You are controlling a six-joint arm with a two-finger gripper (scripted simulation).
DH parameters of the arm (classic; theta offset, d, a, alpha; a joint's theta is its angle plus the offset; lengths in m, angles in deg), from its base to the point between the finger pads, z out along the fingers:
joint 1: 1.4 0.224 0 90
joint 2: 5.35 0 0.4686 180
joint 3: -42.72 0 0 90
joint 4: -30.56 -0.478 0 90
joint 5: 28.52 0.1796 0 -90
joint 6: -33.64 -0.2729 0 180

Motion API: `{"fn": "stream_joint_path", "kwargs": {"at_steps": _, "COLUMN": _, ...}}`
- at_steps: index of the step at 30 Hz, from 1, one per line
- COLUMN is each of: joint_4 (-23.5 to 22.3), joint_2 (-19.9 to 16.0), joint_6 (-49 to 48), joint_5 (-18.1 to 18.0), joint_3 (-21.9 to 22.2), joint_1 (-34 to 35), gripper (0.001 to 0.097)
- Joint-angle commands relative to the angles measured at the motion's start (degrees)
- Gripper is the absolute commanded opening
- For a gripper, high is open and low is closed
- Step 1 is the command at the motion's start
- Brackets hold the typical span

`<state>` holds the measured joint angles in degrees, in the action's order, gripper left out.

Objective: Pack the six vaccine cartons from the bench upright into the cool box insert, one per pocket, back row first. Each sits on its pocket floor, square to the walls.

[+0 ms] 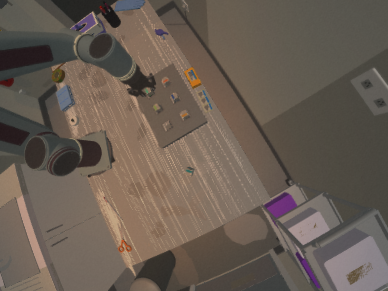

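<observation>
A carton (148,90) sits partly hidden under my gripper (145,88) in a corner pocket of the grey insert (171,106); my gripper is open and holds nothing. Several other cartons stand in pockets: one (165,81) near the gripper, one with blue (174,97), one greenish (157,108), one orange (184,114) and one grey (167,126). One small teal carton (190,170) lies alone on the bench, well away from the insert.
Behind the insert lie an orange box (192,77) and a blue strip (206,100) by the bench edge. A blue glove (131,3), dark pen cup (111,17), tape roll (58,75), blue pad (65,99) and orange scissors (124,246) are scattered around.
</observation>
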<state>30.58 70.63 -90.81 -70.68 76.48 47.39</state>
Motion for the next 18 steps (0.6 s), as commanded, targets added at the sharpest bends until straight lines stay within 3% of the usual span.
{"fn": "stream_joint_path", "kwargs": {"at_steps": 1, "joint_4": 0.02, "joint_2": 0.03, "joint_6": 0.0, "joint_5": 0.0, "joint_3": -0.03, "joint_1": 0.0, "gripper": 0.058}}
{"fn": "stream_joint_path", "kwargs": {"at_steps": 12, "joint_4": 0.02, "joint_2": 0.25, "joint_6": -0.01, "joint_5": -0.29, "joint_3": -0.1, "joint_1": 0.01, "gripper": 0.058}}
{"fn": "stream_joint_path", "kwargs": {"at_steps": 18, "joint_4": 0.02, "joint_2": 2.35, "joint_6": -0.09, "joint_5": -3.11, "joint_3": -0.82, "joint_1": 0.09, "gripper": 0.058}}
